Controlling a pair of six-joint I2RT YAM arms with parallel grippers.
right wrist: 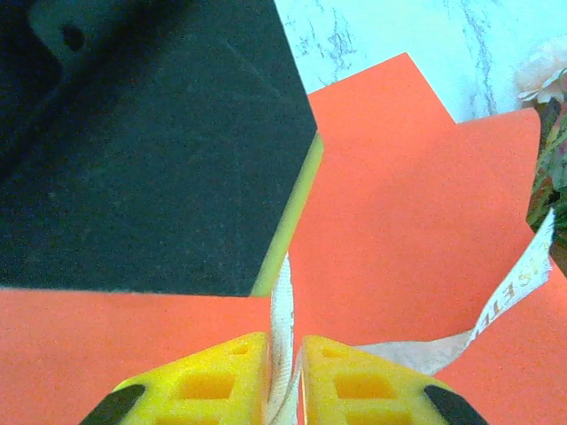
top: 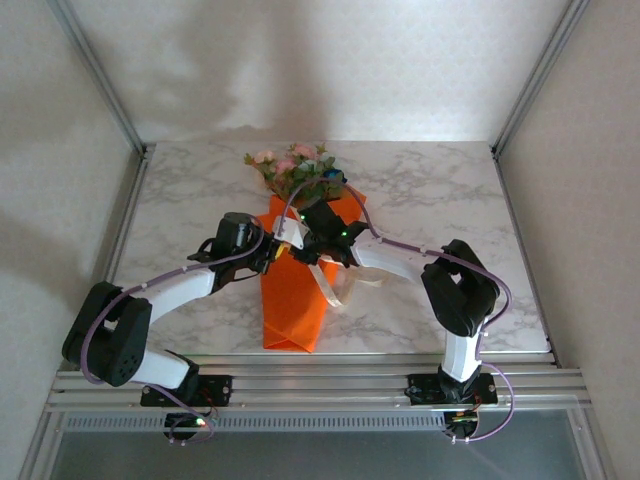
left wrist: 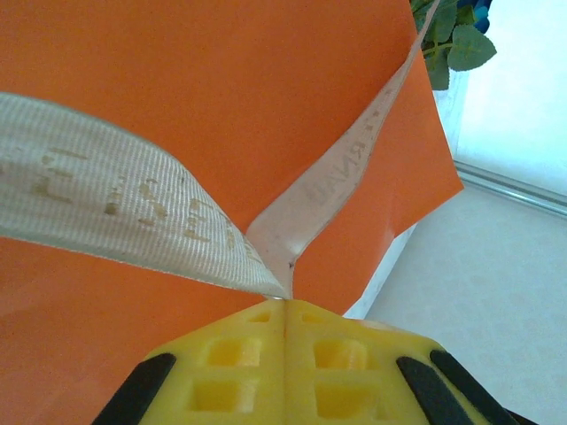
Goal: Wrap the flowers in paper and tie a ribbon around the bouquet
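The left tool is clenched on the ribbon, its yellow jaws pressed together just above the orange paper. The right tool is almost closed, with another stretch of ribbon loose in its narrow gap. The bouquet lies mid-worktop, with its flowers pointing away from the arm bases.

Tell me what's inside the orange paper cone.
Flowers, pink and white with green leaves, poke out of the top. Their stems are hidden by the paper.
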